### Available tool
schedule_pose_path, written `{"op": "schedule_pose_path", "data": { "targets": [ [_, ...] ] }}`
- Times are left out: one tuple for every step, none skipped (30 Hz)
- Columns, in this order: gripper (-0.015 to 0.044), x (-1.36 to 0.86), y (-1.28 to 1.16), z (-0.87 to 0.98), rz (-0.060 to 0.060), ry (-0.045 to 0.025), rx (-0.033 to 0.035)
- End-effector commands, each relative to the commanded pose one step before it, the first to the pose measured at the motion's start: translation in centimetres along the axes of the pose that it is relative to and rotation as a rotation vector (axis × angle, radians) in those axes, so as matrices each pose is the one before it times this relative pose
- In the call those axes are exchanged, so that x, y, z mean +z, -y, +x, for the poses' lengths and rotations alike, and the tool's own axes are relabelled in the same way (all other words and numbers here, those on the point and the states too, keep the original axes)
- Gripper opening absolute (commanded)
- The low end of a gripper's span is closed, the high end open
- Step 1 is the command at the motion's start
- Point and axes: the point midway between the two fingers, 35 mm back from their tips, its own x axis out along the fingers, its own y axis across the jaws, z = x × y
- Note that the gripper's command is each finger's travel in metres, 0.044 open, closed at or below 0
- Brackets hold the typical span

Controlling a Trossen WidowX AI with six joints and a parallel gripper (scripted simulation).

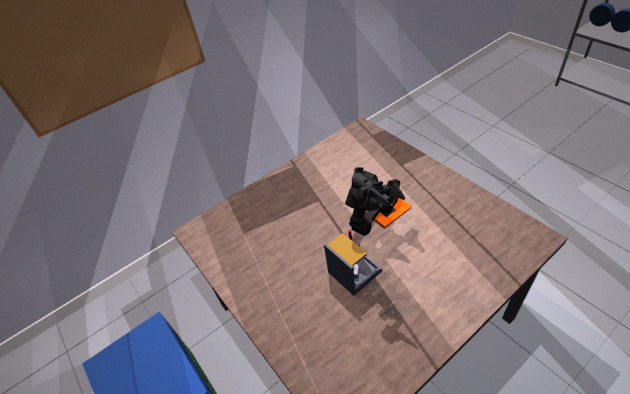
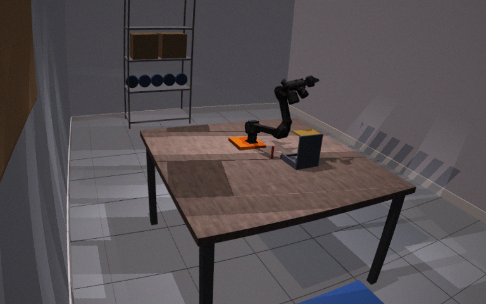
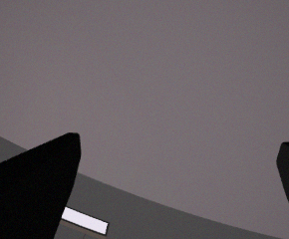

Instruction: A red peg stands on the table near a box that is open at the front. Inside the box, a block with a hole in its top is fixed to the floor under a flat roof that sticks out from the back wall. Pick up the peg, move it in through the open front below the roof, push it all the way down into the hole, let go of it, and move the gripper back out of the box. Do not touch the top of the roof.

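The red peg (image 2: 272, 151) stands upright on the table, left of the dark box (image 2: 305, 152); it also shows behind the box in the top view (image 1: 349, 235). The box (image 1: 353, 267) has a yellow flat roof (image 1: 346, 248) and a pale block (image 1: 356, 271) inside. My gripper (image 2: 312, 80) is raised high above the table, pointing level toward the wall, well above the box. Its fingers (image 3: 178, 159) stand wide apart with nothing between them. In the top view the gripper (image 1: 394, 186) sits over the arm's base.
The arm's orange base plate (image 2: 247, 143) lies on the table behind the peg. A metal shelf (image 2: 157, 62) with boxes and balls stands at the back wall. A blue box (image 1: 145, 361) lies on the floor beside the table.
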Motion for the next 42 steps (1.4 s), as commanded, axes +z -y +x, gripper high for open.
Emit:
{"op": "schedule_pose_path", "data": {
  "targets": [
    [0.0426,-0.068,0.074,0.05,-0.0044,-0.002,-0.00161],
    [0.044,-0.205,0.221,0.148,-0.0133,-0.00607,-0.00479],
    [0.044,-0.347,0.365,0.243,-0.0221,-0.01035,-0.00783],
    [0.044,-0.426,0.432,0.287,-0.0264,-0.01279,-0.00916],
    [0.044,-0.437,0.422,0.283,-0.0263,-0.01318,-0.00887],
    [0.044,-0.448,0.413,0.278,-0.0261,-0.01357,-0.00857],
    [0.044,-0.459,0.403,0.274,-0.026,-0.01394,-0.00826],
    [0.044,-0.469,0.393,0.27,-0.0258,-0.0143,-0.00794],
    [0.044,-0.479,0.383,0.265,-0.0257,-0.01466,-0.0076],
    [0.044,-0.489,0.372,0.261,-0.0255,-0.015,-0.00725],
    [0.044,-0.268,0.025,0.004,-0.0182,-0.00769,0.01176],
    [0.044,-0.323,0.027,0.0,-0.0215,-0.00921,0.01407],
    [0.044,-0.327,0.022,-0.004,-0.0214,-0.00929,0.01418],
    [0.044,-0.425,0.175,0.107,-0.0236,-0.013,0.00515],
    [0.044,-0.485,0.254,0.165,-0.0247,-0.01528,0.00036],
    [0.044,-0.493,0.243,0.161,-0.0245,-0.01549,0.00072],
    [0.044,-0.513,0.299,0.205,-0.0234,-0.01667,-0.00412],
    [0.044,-0.526,0.314,0.221,-0.0229,-0.01734,-0.00582],
    [0.044,-0.533,0.301,0.218,-0.0227,-0.01758,-0.00539],
    [0.044,-0.54,0.289,0.215,-0.0226,-0.01782,-0.00505],
    [0.044,-0.547,0.277,0.212,-0.0224,-0.01805,-0.00469],
    [0.044,-0.553,0.264,0.209,-0.0223,-0.01826,-0.00424],
    [0.044,-0.559,0.25,0.205,-0.0222,-0.01845,-0.00378],
    [0.044,-0.565,0.236,0.202,-0.022,-0.01864,-0.00331],
    [0.044,-0.571,0.223,0.198,-0.0219,-0.0188,-0.00284],
    [0.044,-0.576,0.209,0.195,-0.0218,-0.01896,-0.00237],
    [0.044,-0.58,0.194,0.191,-0.0216,-0.0191,-0.00189],
    [0.044,-0.585,0.18,0.188,-0.0215,-0.01923,-0.0014],
    [0.044,-0.588,0.166,0.184,-0.0214,-0.01935,-0.00091],
    [0.044,-0.592,0.151,0.181,-0.0213,-0.01945,-0.00042],
    [0.044,-0.468,0.022,0.136,0.0007,-0.01152,0.00464],
    [0.044,-0.577,0.026,0.162,0.0011,-0.01425,0.00579],
    [0.044,-0.577,0.025,0.156,0.0012,-0.0143,0.00588],
    [0.044,-0.585,0.04,0.153,-0.0018,-0.01529,0.00519],
    [0.044,-0.607,0.076,0.155,-0.0094,-0.01765,0.00346],
    [0.044,-0.608,0.068,0.15,-0.0093,-0.01769,0.00375],
    [0.044,-0.585,0.066,0.14,-0.0107,-0.01748,0.00338],
    [0.044,-0.496,0.086,0.117,-0.0165,-0.01659,0.0011],
    [0.044,-0.497,0.075,0.115,-0.0164,-0.01661,0.00145],
    [0.044,-0.499,0.065,0.112,-0.0163,-0.01662,0.00181],
    [0.044,-0.573,0.065,0.126,-0.019,-0.01918,0.0024],
    [0.044,-0.607,0.054,0.129,-0.02,-0.02027,0.00305]
  ]
}}
